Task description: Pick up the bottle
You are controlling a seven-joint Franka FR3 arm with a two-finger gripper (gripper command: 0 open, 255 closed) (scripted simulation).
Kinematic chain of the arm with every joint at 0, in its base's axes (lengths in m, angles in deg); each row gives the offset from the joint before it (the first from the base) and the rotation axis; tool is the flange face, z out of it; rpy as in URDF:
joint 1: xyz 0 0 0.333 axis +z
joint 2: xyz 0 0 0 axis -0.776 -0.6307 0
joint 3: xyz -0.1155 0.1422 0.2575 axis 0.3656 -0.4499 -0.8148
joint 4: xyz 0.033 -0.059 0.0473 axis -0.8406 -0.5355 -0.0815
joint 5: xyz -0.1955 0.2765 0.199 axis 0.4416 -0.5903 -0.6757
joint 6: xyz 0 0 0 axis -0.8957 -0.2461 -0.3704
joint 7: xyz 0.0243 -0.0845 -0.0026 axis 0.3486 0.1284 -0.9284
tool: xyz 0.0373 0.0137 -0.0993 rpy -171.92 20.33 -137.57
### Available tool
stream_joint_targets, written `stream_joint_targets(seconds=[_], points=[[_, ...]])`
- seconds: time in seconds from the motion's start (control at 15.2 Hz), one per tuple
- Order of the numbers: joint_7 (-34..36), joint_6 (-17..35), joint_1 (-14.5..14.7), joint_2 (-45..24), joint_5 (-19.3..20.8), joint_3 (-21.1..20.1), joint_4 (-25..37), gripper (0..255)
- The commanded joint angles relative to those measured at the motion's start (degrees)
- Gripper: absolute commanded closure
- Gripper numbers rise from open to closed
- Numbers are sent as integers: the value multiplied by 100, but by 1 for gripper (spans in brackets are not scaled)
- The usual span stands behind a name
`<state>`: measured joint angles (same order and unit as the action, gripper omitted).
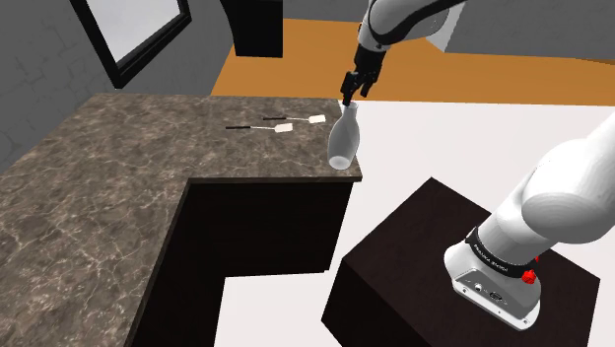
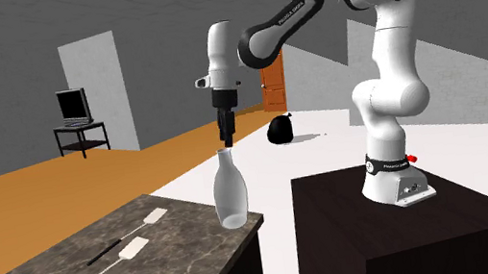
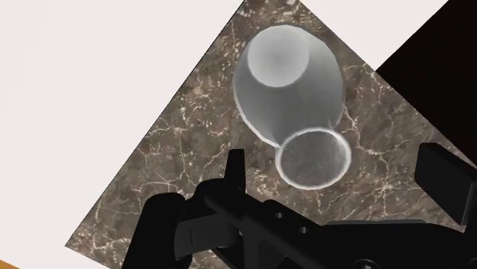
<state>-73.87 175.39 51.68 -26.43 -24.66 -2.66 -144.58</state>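
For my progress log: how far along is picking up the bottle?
Done: the hand sits right over the bottle. In hand: its open fingers flank the mouth, not gripping. Left: lower, close, then lift; the bottle stands on the counter.

Even, flat light (shadows barely show).

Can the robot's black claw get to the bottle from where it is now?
Probably yes. The gripper hangs just above the bottle mouth with its fingers open on either side, and nothing sits between them. The two spatulas lie farther along the counter, out of the way.
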Motion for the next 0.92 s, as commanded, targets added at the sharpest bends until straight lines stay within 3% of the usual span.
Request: stream_joint_targets(seconds=[0.0,0.59,0.66,0.86], points=[[-85,187,6,-355,-33,18,177,0],[-137,780,9,-676,-93,23,-98,0],[-150,782,5,-684,-96,28,-92,255],[-152,784,4,-683,-96,29,-96,255]])
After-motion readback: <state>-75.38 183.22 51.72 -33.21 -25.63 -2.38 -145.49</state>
